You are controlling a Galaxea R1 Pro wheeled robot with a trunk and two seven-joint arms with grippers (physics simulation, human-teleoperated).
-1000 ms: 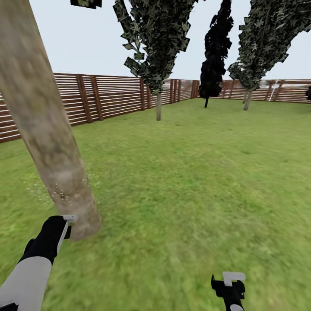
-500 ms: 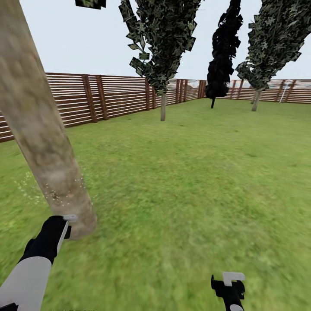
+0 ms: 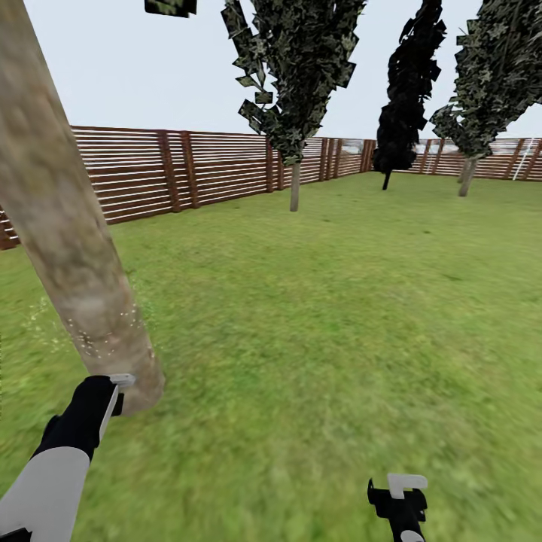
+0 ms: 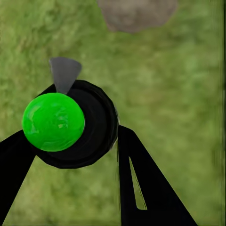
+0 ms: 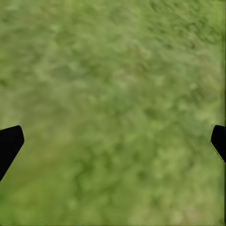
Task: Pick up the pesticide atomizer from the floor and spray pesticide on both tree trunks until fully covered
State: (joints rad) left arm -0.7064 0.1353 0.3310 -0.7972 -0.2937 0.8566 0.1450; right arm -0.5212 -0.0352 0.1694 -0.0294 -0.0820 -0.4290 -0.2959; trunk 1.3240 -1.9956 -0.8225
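My left gripper (image 3: 113,393) hangs low beside the base of a thick tan-grey tree trunk (image 3: 71,256) at the left of the head view. In the left wrist view this gripper (image 4: 75,136) is shut on the pesticide atomizer (image 4: 96,125), a dark round bottle seen end-on, with a bright green cap and a grey nozzle. White pesticide specks (image 3: 105,340) dot the trunk's lower part. A second tree (image 3: 295,184) with a thin grey trunk stands near the fence. My right gripper (image 3: 399,489) stays low at the right, open over grass (image 5: 113,146).
A brown slat fence (image 3: 196,169) closes the lawn at the back and left. A dark narrow tree (image 3: 406,83) and another leafy tree (image 3: 489,83) stand at the far right. Open grass (image 3: 339,316) stretches between me and them.
The whole view has shifted: fence and far trees slid right in the picture, so the camera turned left. Both arms keep their places in the picture.
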